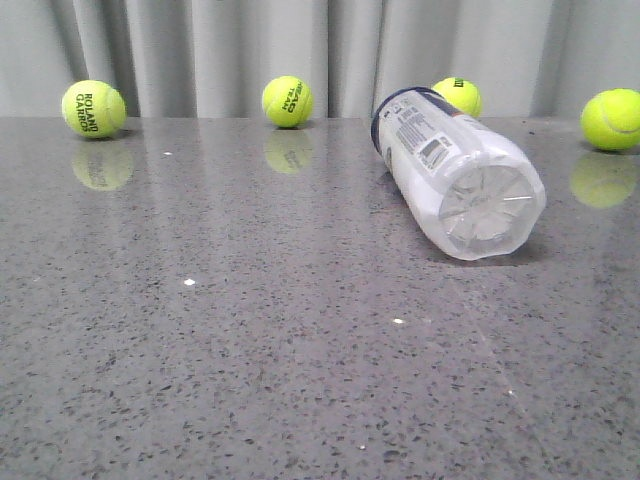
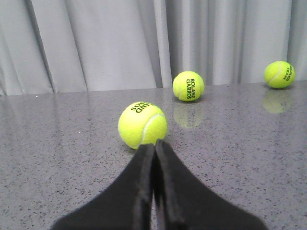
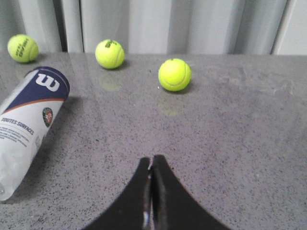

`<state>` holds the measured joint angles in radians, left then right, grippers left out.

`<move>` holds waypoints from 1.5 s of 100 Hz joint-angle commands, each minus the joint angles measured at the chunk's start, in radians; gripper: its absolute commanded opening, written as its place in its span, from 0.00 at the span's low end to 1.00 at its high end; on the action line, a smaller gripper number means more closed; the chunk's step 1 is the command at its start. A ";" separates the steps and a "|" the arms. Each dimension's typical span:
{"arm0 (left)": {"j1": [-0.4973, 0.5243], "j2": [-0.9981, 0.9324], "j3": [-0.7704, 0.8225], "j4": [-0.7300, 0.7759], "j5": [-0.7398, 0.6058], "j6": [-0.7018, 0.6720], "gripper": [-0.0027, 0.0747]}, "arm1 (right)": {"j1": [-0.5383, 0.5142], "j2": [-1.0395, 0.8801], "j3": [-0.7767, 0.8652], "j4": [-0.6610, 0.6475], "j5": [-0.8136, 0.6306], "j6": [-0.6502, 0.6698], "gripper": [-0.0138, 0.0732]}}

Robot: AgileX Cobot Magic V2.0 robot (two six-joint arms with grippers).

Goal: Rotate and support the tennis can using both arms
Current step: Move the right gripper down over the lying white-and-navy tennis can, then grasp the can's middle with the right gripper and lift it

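Note:
The tennis can (image 1: 455,170) lies on its side at the right of the grey table, clear base toward the camera, navy rim toward the curtain. It also shows in the right wrist view (image 3: 29,120), navy end and round emblem visible, off to one side of my right gripper (image 3: 152,159). The right gripper is shut and empty over bare table. My left gripper (image 2: 154,143) is shut and empty, its tips just short of a tennis ball (image 2: 142,124). Neither arm shows in the front view.
Several yellow-green tennis balls stand along the back by the grey curtain: far left (image 1: 93,108), middle (image 1: 287,101), behind the can (image 1: 458,96), far right (image 1: 612,119). The grey speckled table (image 1: 250,350) spreads in front.

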<state>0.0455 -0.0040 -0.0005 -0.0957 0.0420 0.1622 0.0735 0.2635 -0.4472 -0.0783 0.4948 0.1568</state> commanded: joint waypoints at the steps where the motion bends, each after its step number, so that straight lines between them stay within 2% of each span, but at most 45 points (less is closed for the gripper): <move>1: -0.008 -0.031 0.044 -0.003 -0.076 -0.011 0.01 | -0.007 0.110 -0.108 -0.002 -0.003 -0.007 0.08; 14: -0.008 -0.031 0.044 -0.003 -0.076 -0.011 0.01 | -0.007 0.237 -0.188 -0.002 0.050 -0.007 0.10; 23: -0.008 -0.031 0.044 -0.003 -0.076 -0.011 0.01 | -0.007 0.309 -0.231 -0.002 0.073 -0.007 0.19; 33: -0.008 -0.031 0.044 -0.003 -0.076 -0.011 0.01 | -0.007 0.365 -0.270 -0.001 0.091 -0.007 0.40; 43: -0.008 -0.031 0.044 -0.003 -0.076 -0.011 0.01 | -0.007 0.410 -0.305 -0.001 0.120 -0.007 0.72; 48: -0.008 -0.031 0.044 -0.003 -0.076 -0.011 0.01 | -0.007 0.431 -0.325 -0.001 0.145 -0.007 0.84; 53: -0.008 -0.031 0.044 -0.003 -0.076 -0.011 0.01 | -0.007 0.453 -0.347 0.000 0.175 -0.007 0.93; 66: -0.008 -0.031 0.044 -0.003 -0.076 -0.011 0.01 | 0.010 0.516 -0.422 0.024 0.265 -0.007 0.88; 97: -0.008 -0.031 0.044 -0.003 -0.076 -0.011 0.01 | 0.157 0.732 -0.644 0.065 0.415 -0.008 0.88; 118: -0.008 -0.031 0.044 -0.003 -0.076 -0.011 0.01 | 0.226 0.928 -0.813 0.160 0.496 -0.007 0.88; 150: -0.008 -0.031 0.044 -0.003 -0.076 -0.011 0.01 | 0.264 1.225 -1.047 0.289 0.537 0.036 0.88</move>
<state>0.0455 -0.0040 -0.0005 -0.0957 0.0420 0.1622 0.3327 1.4490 -1.4094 0.1729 1.0614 0.1770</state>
